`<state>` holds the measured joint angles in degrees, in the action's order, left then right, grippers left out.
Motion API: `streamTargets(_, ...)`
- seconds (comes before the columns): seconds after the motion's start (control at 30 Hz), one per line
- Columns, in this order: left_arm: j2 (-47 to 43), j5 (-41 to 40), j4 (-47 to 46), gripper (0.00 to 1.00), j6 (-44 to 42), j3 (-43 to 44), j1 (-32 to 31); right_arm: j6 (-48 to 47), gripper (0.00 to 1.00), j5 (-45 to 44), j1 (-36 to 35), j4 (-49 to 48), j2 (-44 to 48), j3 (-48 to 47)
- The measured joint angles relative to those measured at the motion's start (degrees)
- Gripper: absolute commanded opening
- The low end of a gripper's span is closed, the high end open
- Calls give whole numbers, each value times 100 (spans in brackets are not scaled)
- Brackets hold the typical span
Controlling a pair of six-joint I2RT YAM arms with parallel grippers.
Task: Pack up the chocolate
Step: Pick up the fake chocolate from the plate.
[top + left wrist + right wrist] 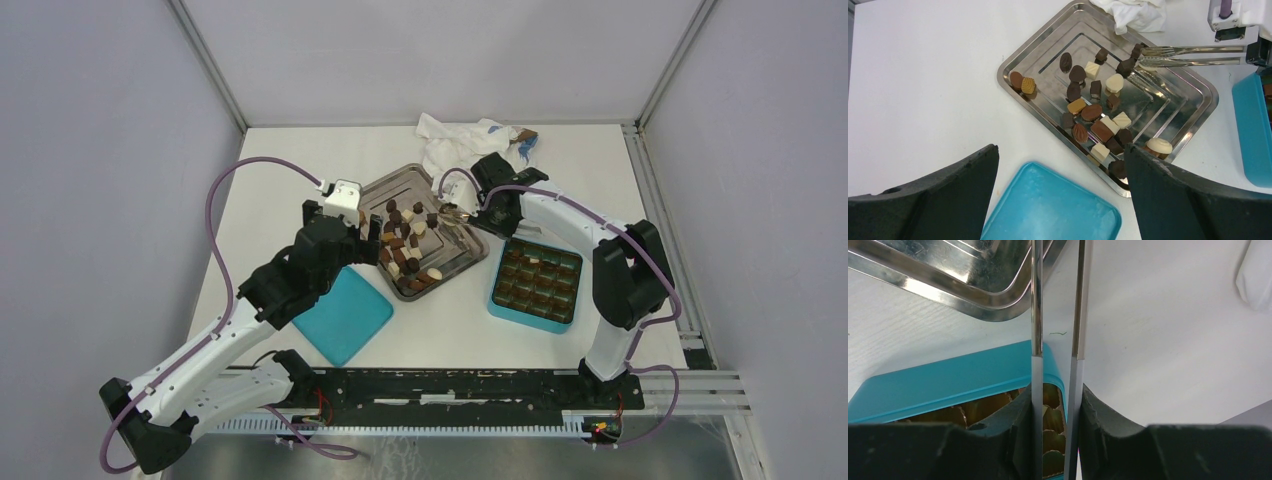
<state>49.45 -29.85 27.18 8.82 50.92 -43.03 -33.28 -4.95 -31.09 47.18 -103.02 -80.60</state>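
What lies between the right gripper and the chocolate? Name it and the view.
Metal tongs, held in the right gripper, reach to the chocolate; clearest in the left wrist view.

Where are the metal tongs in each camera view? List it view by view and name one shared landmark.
Top external: tongs just right of centre, reaching over the steel tray from the right.
Left wrist: tongs upper right, lying level, tips over the tray.
Right wrist: tongs centre, two upright arms clamped in the right gripper.
Shared landmark: the steel tray.
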Motion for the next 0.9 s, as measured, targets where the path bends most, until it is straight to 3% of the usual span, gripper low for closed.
streamTargets(0.43,15,20,-2,99,0,0,26,-2,21,238,0,15,140,33)
streamTargets(0.9,15,39,-2,99,0,-2,35,-2,33,391,0,61,140,114)
